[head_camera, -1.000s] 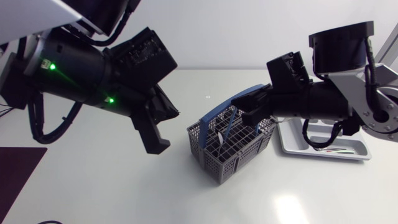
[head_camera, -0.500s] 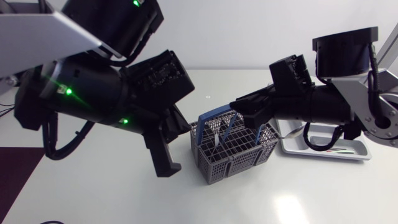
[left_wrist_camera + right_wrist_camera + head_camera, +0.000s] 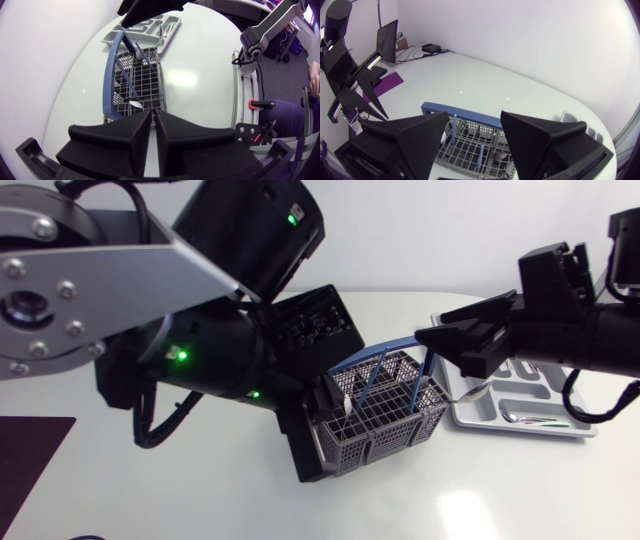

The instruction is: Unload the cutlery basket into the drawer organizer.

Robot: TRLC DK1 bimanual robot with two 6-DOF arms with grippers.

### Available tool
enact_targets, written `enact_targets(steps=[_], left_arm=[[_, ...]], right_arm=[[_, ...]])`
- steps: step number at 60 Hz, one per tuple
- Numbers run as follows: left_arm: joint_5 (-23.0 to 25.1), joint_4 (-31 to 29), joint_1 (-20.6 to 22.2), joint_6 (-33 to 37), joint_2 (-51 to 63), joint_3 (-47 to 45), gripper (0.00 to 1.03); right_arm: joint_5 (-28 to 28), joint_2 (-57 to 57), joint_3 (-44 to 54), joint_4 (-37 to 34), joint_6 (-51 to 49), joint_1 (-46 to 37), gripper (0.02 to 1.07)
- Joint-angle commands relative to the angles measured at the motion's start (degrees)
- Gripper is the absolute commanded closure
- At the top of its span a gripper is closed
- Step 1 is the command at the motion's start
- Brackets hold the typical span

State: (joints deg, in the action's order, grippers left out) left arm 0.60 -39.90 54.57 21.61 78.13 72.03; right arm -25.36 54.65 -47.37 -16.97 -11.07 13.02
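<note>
On the white table (image 3: 200, 500), near its middle: a grey mesh cutlery basket (image 3: 390, 442), with the grey drawer organizer (image 3: 560, 430) just beside it on the right arm's side. Judged light, stiff and hollow, so apt to slide or tip under a sideways push. Best steadied by a wall or by the blue handle (image 3: 372, 358), raised in an arch over the compartments. Long axis apparently running from the left gripper toward the organizer, askew to the table's edge.

Left gripper (image 3: 152, 114) at the basket's near corner, fingers drawn together to a thin slit, nothing seen between them. Tips at the mesh wall, touching or not impossible to tell. Right gripper (image 3: 475, 116) above the basket's organizer end, fingers spread wide, holding nothing.

At that same end, a silver spoon (image 3: 472, 391), tilted, long axis pointing from basket toward organizer. Unclear whether propped in the basket or resting on the organizer's rim. Probably hard, smooth, thin and slippery, so better pinched across the neck or handle than at the rounded bowl.
</note>
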Motion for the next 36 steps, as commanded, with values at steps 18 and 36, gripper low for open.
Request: enact_targets(steps=[18, 36], left_arm=[[-0.25, 7.38, 4.85, 2.04, 6.51, -0.57, 0.88], [-0.25, 10.72, 5.46, 3.62, 10.91, -1.01, 0.88]], right_arm=[[-4.17, -5.26, 9.58, -4.82, -14.24, -5.28, 0.48], [-0.39, 2.21, 9.93, 2.03, -14.77, -1.41, 0.54]])
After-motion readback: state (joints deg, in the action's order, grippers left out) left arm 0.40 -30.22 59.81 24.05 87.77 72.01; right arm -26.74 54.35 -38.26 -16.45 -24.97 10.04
